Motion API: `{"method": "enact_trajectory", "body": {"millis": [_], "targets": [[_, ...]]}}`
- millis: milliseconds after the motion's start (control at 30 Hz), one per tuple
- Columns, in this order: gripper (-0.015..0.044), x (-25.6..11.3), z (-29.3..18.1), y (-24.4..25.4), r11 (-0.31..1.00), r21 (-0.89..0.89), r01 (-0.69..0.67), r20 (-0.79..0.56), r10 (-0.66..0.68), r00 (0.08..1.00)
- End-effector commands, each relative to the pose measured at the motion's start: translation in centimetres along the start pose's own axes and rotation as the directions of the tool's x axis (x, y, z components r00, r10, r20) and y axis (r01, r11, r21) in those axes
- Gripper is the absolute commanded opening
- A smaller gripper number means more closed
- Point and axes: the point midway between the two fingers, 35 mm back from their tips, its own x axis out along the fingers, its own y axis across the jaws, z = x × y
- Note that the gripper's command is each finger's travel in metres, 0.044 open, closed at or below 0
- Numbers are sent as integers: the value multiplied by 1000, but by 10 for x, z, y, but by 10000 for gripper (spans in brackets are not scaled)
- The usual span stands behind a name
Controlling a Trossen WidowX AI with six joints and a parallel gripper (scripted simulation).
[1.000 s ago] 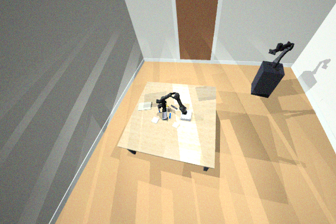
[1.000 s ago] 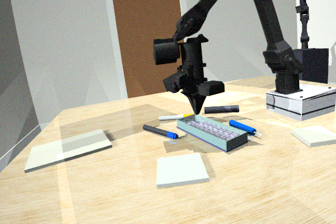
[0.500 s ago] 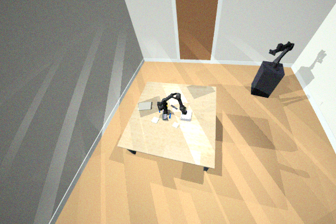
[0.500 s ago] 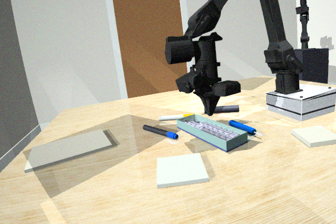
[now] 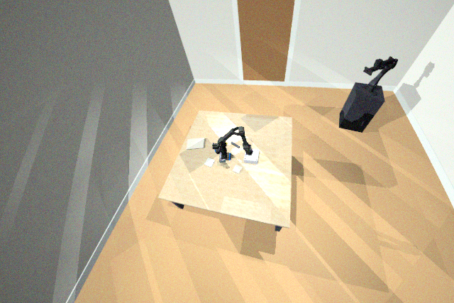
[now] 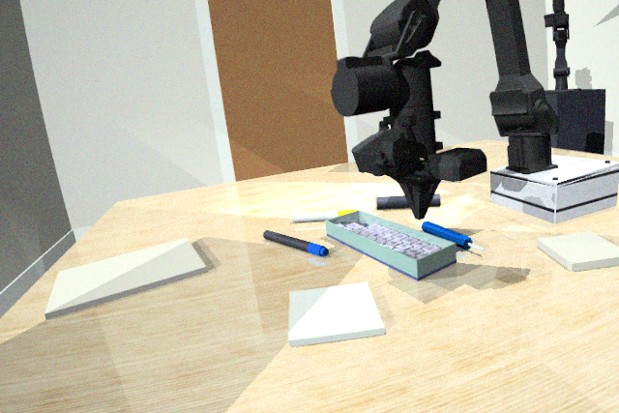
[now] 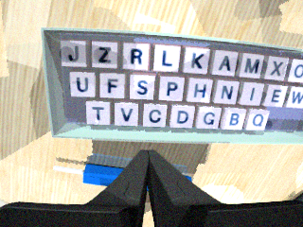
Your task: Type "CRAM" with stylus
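Observation:
The keyboard, a pale green tray [image 6: 372, 254] [image 7: 166, 139] with white letter keys, lies on the table. In the wrist view its rows show C, R, A and M. The stylus, a blue rod with a thin white tip [image 6: 445, 234] [image 7: 100, 175], lies on the table beside the keyboard's long side. My gripper [image 6: 420, 217] [image 7: 147, 156] is shut and empty, pointing down above the table beside the keyboard. In the wrist view the fingertips overlap the stylus's blue body and hide part of it.
A black pen with a blue end [image 6: 287, 240], a white-and-yellow marker [image 6: 313, 217] and a dark cylinder [image 6: 390, 202] [image 5: 235, 145] lie around the keyboard. Flat white pads [image 6: 337, 313] [image 5: 237, 169], a larger panel [image 6: 125, 273] [image 5: 195, 143] and the arm's base box [image 6: 524, 197] also stand on the table.

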Motion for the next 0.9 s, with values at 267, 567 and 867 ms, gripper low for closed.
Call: {"method": "enact_trajectory", "body": {"millis": [267, 567, 867], "targets": [[0, -52, 5, 1, 1000, 1, 0, 31, 0, 1000], [53, -53, 4, 1, 1000, 1, -1, 26, 1, 1000], [0, -53, 4, 1, 1000, 1, -1, 26, 1, 1000]]}}
